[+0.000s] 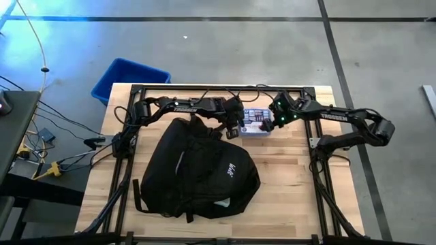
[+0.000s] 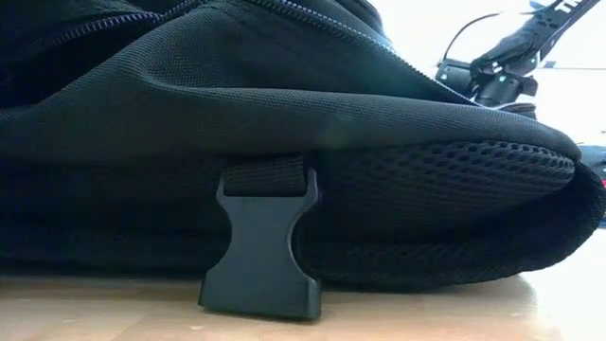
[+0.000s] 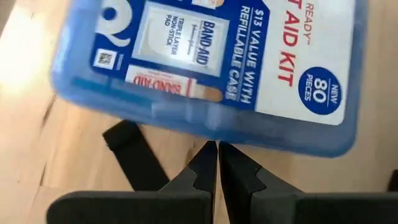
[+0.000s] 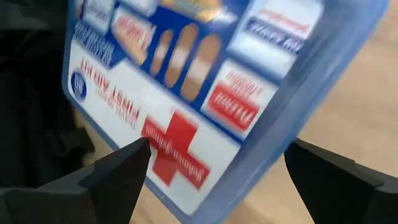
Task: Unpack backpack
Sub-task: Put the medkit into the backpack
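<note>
high view: backpack (image 1: 197,170) lies at the desk (image 1: 286,184) centre, first aid kit (image 1: 257,122) at its 1 o'clock.
left gripper (image 1: 234,128) fingers pressed together, empty, beside the kit; right gripper (image 1: 278,117) fingers spread wide around its other end.

A flat blue translucent plastic first-aid kit case (image 1: 257,123) with a white and blue printed label lies on the pale wooden table (image 1: 293,177), between the two pincers. A blue plastic bin (image 1: 129,76) sits on the floor, behind the left pincer.
</note>
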